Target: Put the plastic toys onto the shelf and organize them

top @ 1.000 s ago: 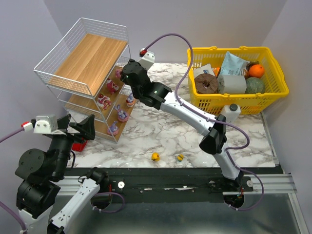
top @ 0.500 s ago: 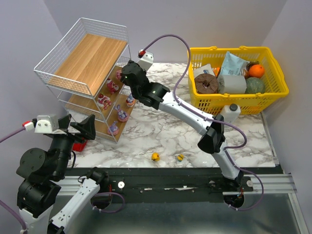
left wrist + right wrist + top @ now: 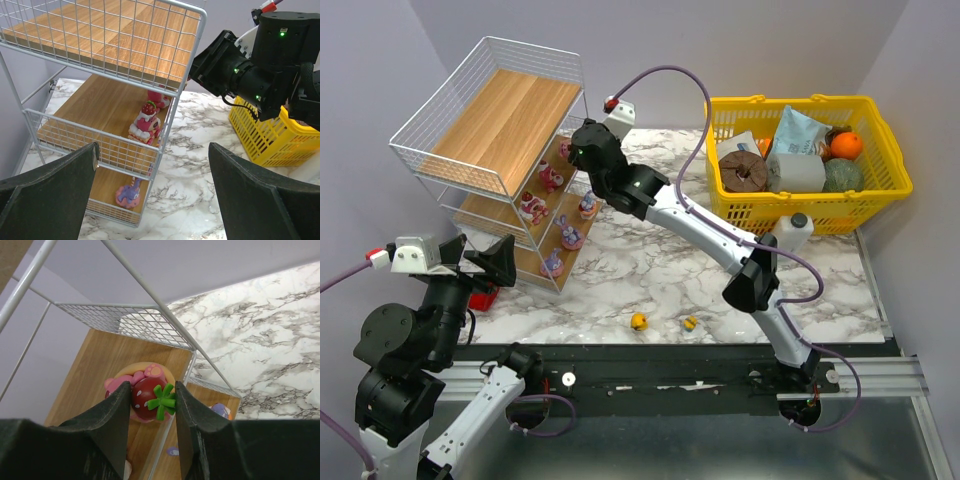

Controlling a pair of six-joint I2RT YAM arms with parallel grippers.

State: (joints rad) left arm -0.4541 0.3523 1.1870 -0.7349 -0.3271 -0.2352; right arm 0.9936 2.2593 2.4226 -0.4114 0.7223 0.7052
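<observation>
The white wire shelf (image 3: 510, 130) with wooden boards stands at the far left. My right gripper (image 3: 570, 152) reaches into its middle tier. In the right wrist view the gripper (image 3: 152, 390) is shut on a pink toy topped with a red strawberry (image 3: 144, 399), over the wooden board; I cannot tell whether the toy touches the board. Several pink and purple toys (image 3: 570, 235) stand on the middle and lower tiers. Two yellow ducks (image 3: 638, 321) (image 3: 690, 323) lie on the table near the front edge. My left gripper (image 3: 485, 262) is open and empty by the shelf's near corner; its view (image 3: 152, 200) shows a purple toy (image 3: 129, 192).
A yellow basket (image 3: 880, 190) with groceries stands at the far right, a white bottle (image 3: 792, 232) in front of it. A red object (image 3: 482, 298) lies partly hidden under my left gripper. Marble table (image 3: 650, 270) lies between shelf and basket.
My right arm has shifted slightly left, carrying the strawberry toy deeper toward the shelf. The left arm has not moved.
</observation>
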